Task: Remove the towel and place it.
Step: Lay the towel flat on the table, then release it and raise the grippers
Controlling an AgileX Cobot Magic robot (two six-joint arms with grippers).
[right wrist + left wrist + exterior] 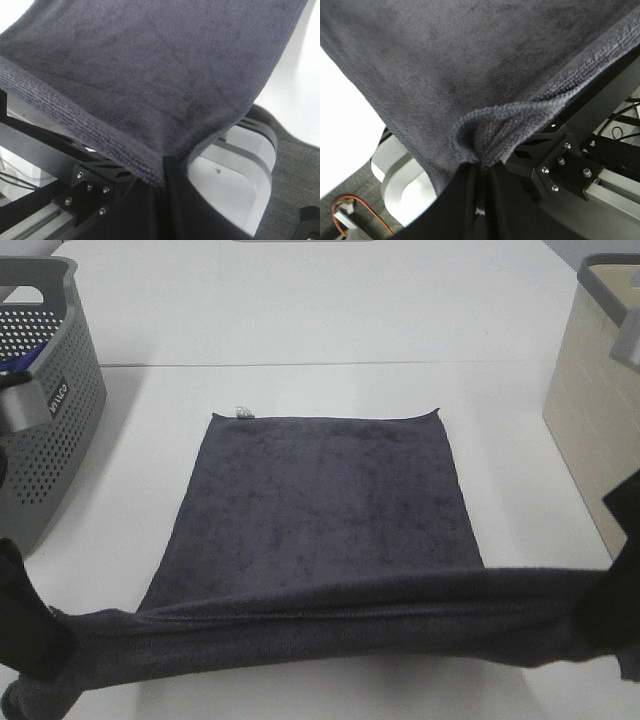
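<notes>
The large dark charcoal-grey terry towel (320,500) lies mostly flat on the white desk (320,310), its near edge lifted off the desk and stretched between both arms. The left gripper (481,167) is clamped tight on one bunched near corner, and the right gripper (167,162) is pinched closed on the other. A small white tag (241,412) sits at a far corner.

My left gripper (30,640) and right gripper (612,605) hold the towel's (320,500) near edge stretched across the frame's bottom; the rest lies flat mid-frame on the white table (300,320).

White table (300,320), grey carpet floor (295,170)
</notes>
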